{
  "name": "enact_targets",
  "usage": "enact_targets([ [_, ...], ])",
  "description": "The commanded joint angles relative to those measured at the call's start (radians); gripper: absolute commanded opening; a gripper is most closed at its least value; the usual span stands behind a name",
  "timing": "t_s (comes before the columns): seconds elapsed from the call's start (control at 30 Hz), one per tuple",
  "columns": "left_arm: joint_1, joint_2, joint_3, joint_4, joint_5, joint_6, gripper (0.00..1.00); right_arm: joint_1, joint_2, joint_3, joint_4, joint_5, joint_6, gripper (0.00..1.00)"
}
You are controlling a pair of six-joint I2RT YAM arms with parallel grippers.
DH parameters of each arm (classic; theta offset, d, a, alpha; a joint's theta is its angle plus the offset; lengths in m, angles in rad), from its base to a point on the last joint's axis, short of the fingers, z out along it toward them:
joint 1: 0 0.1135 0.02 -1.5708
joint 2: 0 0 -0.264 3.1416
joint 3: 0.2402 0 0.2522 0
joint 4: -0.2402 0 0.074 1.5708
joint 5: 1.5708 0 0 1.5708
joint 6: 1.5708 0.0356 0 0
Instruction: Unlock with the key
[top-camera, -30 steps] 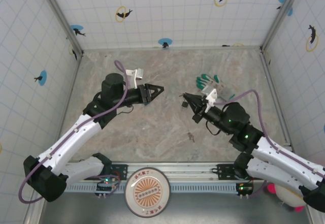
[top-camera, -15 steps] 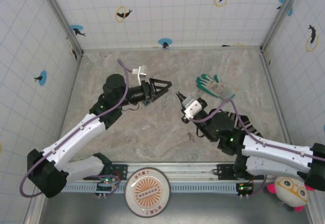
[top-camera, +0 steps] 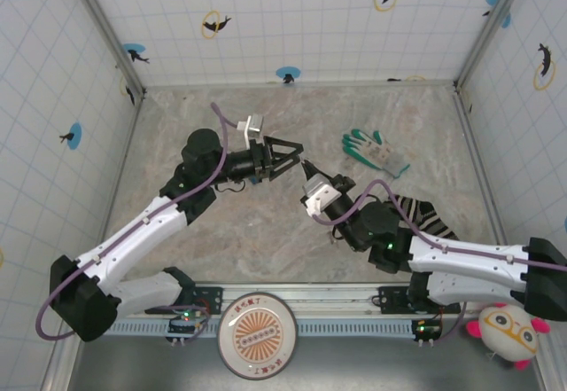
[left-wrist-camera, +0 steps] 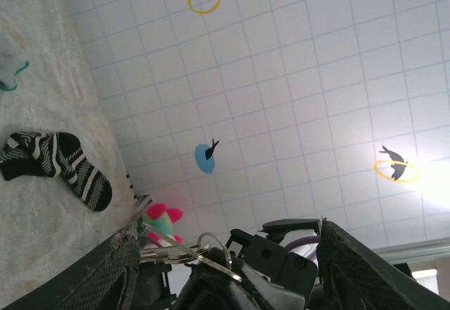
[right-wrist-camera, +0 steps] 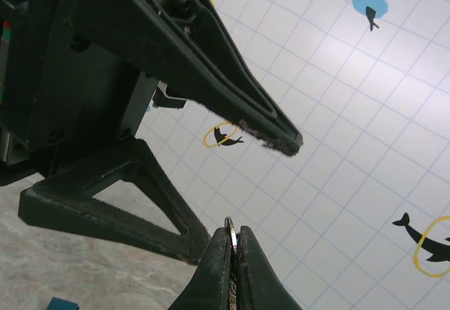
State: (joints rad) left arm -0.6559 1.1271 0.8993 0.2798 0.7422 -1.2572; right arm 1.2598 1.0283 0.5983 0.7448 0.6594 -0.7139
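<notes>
My right gripper (top-camera: pixel 307 169) is shut on the key, pinching its thin metal ring (right-wrist-camera: pixel 229 227) between closed fingertips (right-wrist-camera: pixel 230 238). In the left wrist view the silvery key (left-wrist-camera: pixel 169 245) and its ring (left-wrist-camera: pixel 211 250) stick out of the right gripper's black fingers. My left gripper (top-camera: pixel 299 154) is open and points right, its tips a short way from the right gripper's tip. Its two dark fingers (right-wrist-camera: pixel 271 127) spread in front of the right wrist camera, above and to the left of the held ring. Nothing sits between the left fingers (left-wrist-camera: pixel 123 268).
A green-and-white glove (top-camera: pixel 376 152) lies at the back right. A striped sock (top-camera: pixel 423 215) lies beside the right arm. A small dark item (top-camera: pixel 331 235) rests on the stone floor. A teal-blue block (right-wrist-camera: pixel 60 303) sits low in the right wrist view. Tiled walls enclose the floor.
My right arm has moved slightly left, bringing the key up close to the left gripper. The left gripper has moved a little to the right and its jaws stand wider.
</notes>
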Motion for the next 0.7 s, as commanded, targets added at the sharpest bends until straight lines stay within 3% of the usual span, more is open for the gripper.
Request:
enact_targets([
  [0.0, -0.004, 0.018, 0.001, 0.031, 0.025, -0.009, 0.7, 0.008, 0.008, 0.03, 0.118, 0.043, -0.044, 0.0],
  [0.23, -0.004, 0.026, 0.013, 0.042, 0.035, -0.014, 0.65, 0.012, 0.015, 0.038, 0.088, -0.004, -0.046, 0.0],
  [0.67, -0.004, 0.041, 0.015, 0.081, 0.054, -0.035, 0.32, 0.03, 0.04, 0.018, 0.088, -0.016, -0.114, 0.0],
])
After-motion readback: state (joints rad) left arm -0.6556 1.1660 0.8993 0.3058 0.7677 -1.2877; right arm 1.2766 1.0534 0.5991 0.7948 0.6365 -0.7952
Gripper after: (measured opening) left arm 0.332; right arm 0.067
